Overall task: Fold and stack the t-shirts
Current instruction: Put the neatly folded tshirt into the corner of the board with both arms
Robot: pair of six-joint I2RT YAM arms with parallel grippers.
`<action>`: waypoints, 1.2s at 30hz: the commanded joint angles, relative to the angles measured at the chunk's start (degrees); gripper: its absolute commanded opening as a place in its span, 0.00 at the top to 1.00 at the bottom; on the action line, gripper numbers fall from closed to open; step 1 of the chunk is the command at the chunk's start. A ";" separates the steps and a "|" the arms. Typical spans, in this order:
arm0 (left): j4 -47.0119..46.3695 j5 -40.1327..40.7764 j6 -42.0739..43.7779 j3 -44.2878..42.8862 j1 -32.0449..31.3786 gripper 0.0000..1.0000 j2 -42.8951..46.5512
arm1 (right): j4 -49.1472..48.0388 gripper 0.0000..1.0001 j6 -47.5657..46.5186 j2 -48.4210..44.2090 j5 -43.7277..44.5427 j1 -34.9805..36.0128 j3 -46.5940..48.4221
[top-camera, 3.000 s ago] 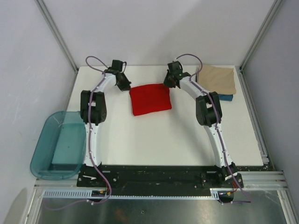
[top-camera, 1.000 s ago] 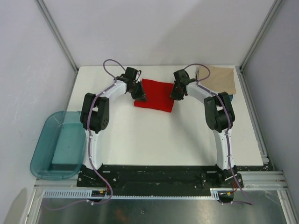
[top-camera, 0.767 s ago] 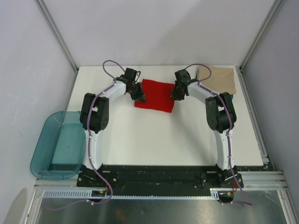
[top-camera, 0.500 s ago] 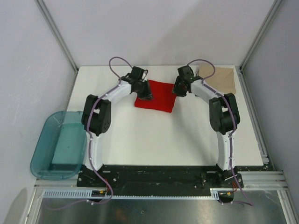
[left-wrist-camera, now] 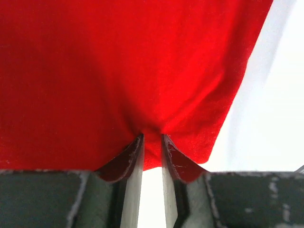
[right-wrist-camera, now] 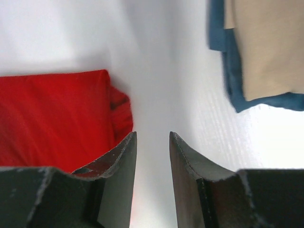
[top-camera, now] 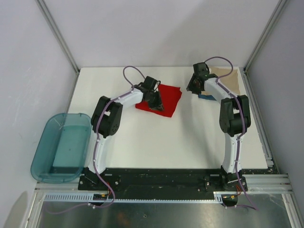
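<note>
The folded red t-shirt [top-camera: 167, 97] lies skewed at the back middle of the table. My left gripper [top-camera: 154, 101] is slightly open at its near edge; in the left wrist view the red t-shirt [left-wrist-camera: 118, 71] bunches between the fingertips of that gripper [left-wrist-camera: 152, 137]. My right gripper [top-camera: 192, 87] stands open over bare table between the red t-shirt and the stack, holding nothing. The right wrist view shows the right gripper [right-wrist-camera: 152, 135] with the red t-shirt [right-wrist-camera: 57, 114] to its left. The tan t-shirt [top-camera: 230, 80] [right-wrist-camera: 268, 47] lies folded on the dark blue t-shirt [top-camera: 205, 96] [right-wrist-camera: 232, 71] at the back right.
A translucent teal tub [top-camera: 61, 147] sits off the table's left edge beside the left arm's base. Metal frame posts rise at the back corners, and a rail [top-camera: 259, 128] runs along the table's right side.
The left gripper has dragged the red t-shirt to the right, turning it askew. The right gripper has let go of the shirt's right edge and moved right toward the tan and blue stack.
</note>
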State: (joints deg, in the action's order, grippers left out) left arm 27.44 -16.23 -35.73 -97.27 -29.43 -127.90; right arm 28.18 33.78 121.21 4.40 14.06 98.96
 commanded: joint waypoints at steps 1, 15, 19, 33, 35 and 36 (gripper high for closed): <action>-0.68 3.15 -2.00 2.16 0.72 0.73 0.83 | 0.95 0.62 -1.83 -1.61 4.14 -0.89 0.28; -0.72 6.29 -3.07 10.07 9.51 0.73 5.85 | 3.68 0.62 -5.35 -0.85 13.54 -1.99 -0.87; -0.72 6.66 -3.23 13.81 9.97 0.73 7.86 | 2.94 0.62 -6.55 -0.28 14.25 -2.42 -1.21; -0.72 9.21 -2.88 27.45 9.98 0.74 16.21 | 0.72 0.65 -8.80 2.55 14.97 -2.73 -1.24; -0.83 9.18 -2.91 29.13 9.94 0.74 17.42 | 0.27 0.65 -9.12 3.38 15.03 -2.68 -1.05; -0.87 9.10 -2.93 29.93 9.75 0.75 18.04 | 0.10 0.65 -9.23 3.80 15.07 -2.71 -0.92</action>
State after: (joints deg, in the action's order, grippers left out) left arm 20.86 -10.63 -39.64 -71.81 -19.35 -111.72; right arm 30.61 25.78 123.26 17.85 11.51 97.71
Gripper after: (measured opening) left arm 0.259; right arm 0.350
